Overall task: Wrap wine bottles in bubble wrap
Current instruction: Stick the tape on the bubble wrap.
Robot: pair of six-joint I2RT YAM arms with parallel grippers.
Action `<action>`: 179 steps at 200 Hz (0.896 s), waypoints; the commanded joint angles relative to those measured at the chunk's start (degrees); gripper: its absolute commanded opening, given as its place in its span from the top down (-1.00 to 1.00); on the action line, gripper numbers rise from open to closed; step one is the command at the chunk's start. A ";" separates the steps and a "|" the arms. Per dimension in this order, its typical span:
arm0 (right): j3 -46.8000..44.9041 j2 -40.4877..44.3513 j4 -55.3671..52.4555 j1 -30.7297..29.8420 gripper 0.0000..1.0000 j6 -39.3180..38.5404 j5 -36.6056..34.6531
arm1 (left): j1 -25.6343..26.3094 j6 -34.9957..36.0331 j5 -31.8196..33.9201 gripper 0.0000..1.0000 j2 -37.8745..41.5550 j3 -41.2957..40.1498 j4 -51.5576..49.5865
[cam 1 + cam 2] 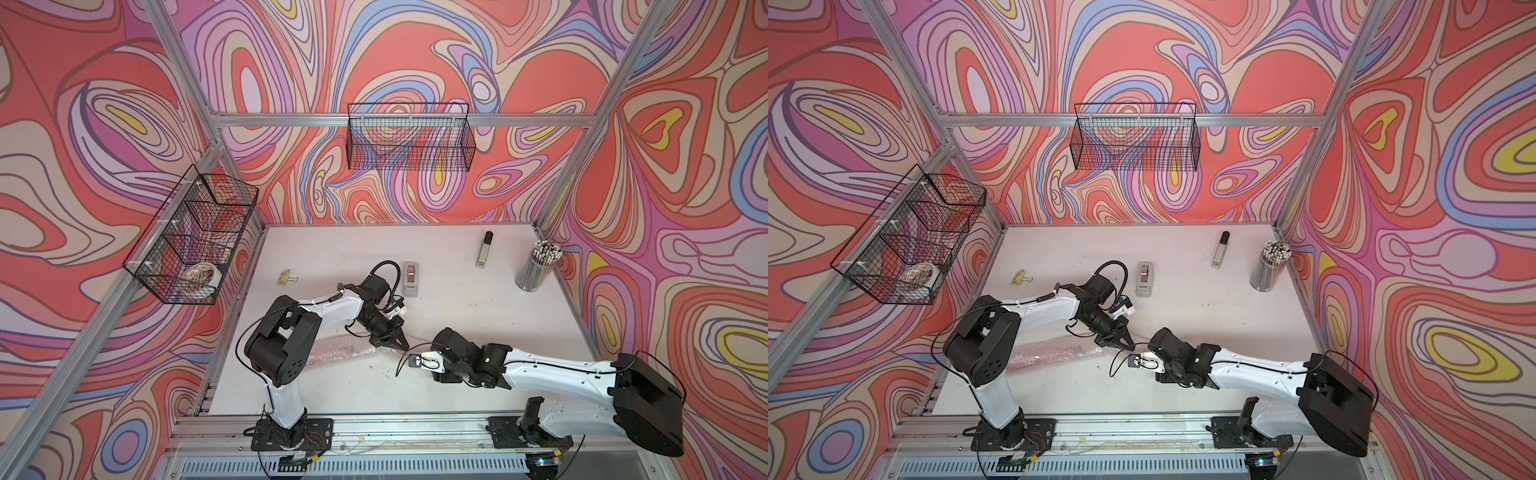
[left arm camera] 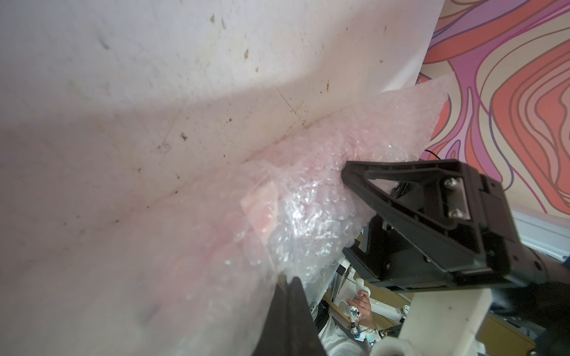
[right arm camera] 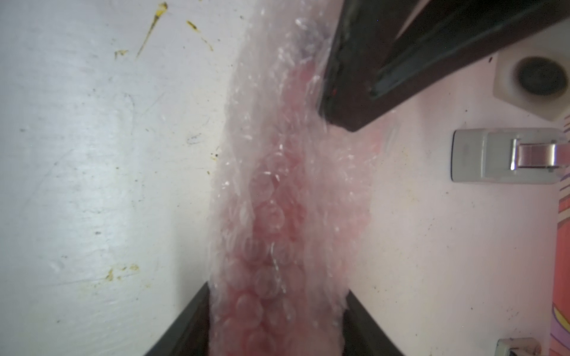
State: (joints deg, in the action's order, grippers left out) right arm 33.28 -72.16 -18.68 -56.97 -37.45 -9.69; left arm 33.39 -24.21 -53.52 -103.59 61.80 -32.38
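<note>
A roll of bubble wrap [image 1: 345, 353] [image 1: 1050, 351] lies on the white table between the two arms. Pink-red shows through the bubbles [image 3: 268, 231], which is the tint of the wrap itself. My right gripper [image 3: 277, 289] has one finger against each side of the roll's end, and it also shows in the left wrist view [image 2: 347, 212]. My left gripper [image 2: 288, 279] [image 1: 402, 344] is shut, its tip pinching the loose edge of the film just beside the right gripper. Its dark fingers [image 3: 339, 117] rest on the roll.
A grey tape dispenser [image 1: 410, 278] [image 3: 499, 155] stands just behind the left gripper. Further back are a silver-and-black bar [image 1: 484, 249] and a cup of pencils [image 1: 538, 268]. A yellow binder clip [image 1: 287, 277] lies at the left. Wire baskets [image 1: 409, 137] [image 1: 195, 237] hang on the walls.
</note>
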 commanded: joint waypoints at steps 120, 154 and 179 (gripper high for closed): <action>-0.47 -2.15 0.97 0.27 0.01 -0.53 -2.71 | 0.19 -1.00 2.11 1.00 10.75 3.84 -7.04; -0.49 -1.75 1.31 0.24 0.00 -0.86 -2.40 | 0.43 -7.71 -1.54 1.00 11.91 0.64 2.03; -0.24 -1.29 1.17 0.25 -0.01 -0.83 -2.12 | 3.12 -10.58 -1.66 1.00 9.89 -0.57 6.38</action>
State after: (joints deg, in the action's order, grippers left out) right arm 34.06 -73.03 -16.80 -56.97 -38.09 -12.01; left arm 34.15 -30.11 -53.60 -92.29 62.76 -31.88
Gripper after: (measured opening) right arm 0.504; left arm 0.047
